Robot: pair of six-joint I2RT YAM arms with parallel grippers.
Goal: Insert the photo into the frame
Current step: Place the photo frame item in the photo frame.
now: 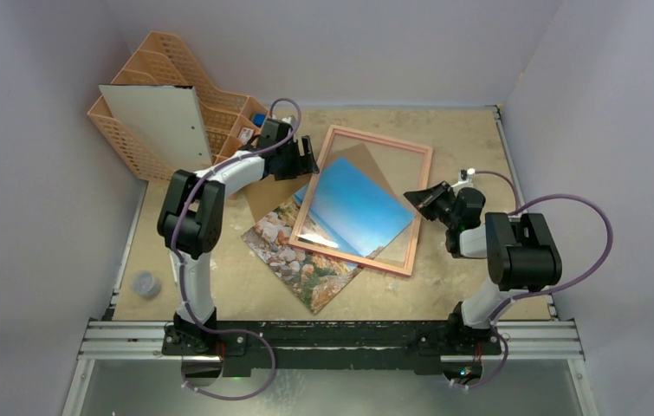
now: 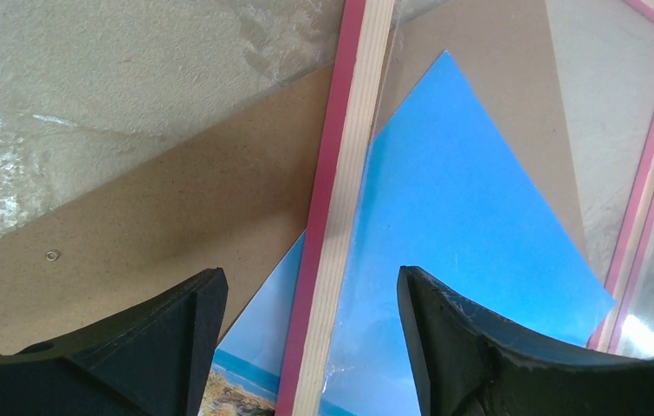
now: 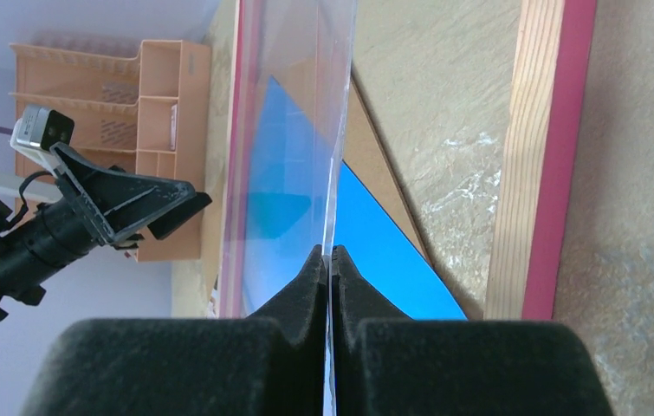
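My right gripper (image 3: 329, 260) is shut tight at the right side of the big picture frame with the thin pink-red edge and pale wood back (image 1: 384, 137); it pinches the rim of a thin see-through sheet (image 3: 297, 104); I think this is the frame's clear pane, but I only see it edge-on, so I am not sure. My left gripper (image 2: 310, 282) is wide open and holds nothing; it hangs over the frame's left side, with one finger on each side of the frame's rail.

The large thin photo of blue sky, sea and brown rocks (image 1: 304, 264) lies flat and crooked; its blue part shows inside the frame's opening; its rocky corner pokes out past the frame's near left side, so the rail lies across it. A plain brown flat board (image 1: 262, 199) lies under the photo, at the frame's left side.

Here is what could go wrong. The sheet is thin and smooth, so it may slip from my pinch and drop onto the frame; it may bend if I pull too hard. The photo is not lined up, so it could get trapped crooked under the rail and crease. If my left fingers push the rail, the frame may slide and drag the photo along.
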